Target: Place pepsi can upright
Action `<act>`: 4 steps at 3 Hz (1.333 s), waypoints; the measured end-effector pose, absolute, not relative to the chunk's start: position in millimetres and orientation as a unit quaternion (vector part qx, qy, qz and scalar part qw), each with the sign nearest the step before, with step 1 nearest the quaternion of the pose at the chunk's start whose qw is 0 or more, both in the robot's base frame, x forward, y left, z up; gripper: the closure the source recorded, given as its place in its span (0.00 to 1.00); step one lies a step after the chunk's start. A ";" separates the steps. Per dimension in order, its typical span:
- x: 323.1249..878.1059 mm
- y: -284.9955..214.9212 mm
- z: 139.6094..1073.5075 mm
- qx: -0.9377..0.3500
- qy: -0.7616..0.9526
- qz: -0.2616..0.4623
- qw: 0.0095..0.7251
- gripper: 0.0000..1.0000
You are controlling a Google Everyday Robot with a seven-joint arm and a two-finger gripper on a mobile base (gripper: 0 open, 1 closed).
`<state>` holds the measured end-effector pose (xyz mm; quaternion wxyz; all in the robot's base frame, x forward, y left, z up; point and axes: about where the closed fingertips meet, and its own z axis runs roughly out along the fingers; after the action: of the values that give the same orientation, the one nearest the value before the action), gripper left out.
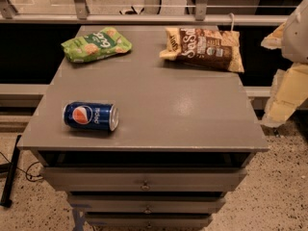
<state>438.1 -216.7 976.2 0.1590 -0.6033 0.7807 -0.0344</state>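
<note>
Beyond the pepsi can [90,116]: green bag [96,44], brown bag [204,48] (jaws far right).

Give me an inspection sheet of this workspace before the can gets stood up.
Surface: grey drawer-unit top, flat.
Job's things: pepsi can lying on its side, front left.
Clutter: green snack bag back left; brown snack bag back right.
Grippers: gripper off the top's right edge, far from the can.
Cables: dark cable on the floor, left.
Surroundings: speckled floor; railing behind.
</note>
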 end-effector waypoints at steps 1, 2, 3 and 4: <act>439.7 -213.3 977.2 -0.604 0.779 -0.031 0.163 0.00; 443.3 -205.4 979.6 -0.606 0.776 -0.024 0.172 0.00; 450.8 -130.9 985.1 -0.623 0.756 0.022 0.201 0.00; 453.3 -41.9 997.3 -0.634 0.735 0.080 0.225 0.00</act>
<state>453.3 -41.9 997.3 0.2252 -0.6345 0.7351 0.0799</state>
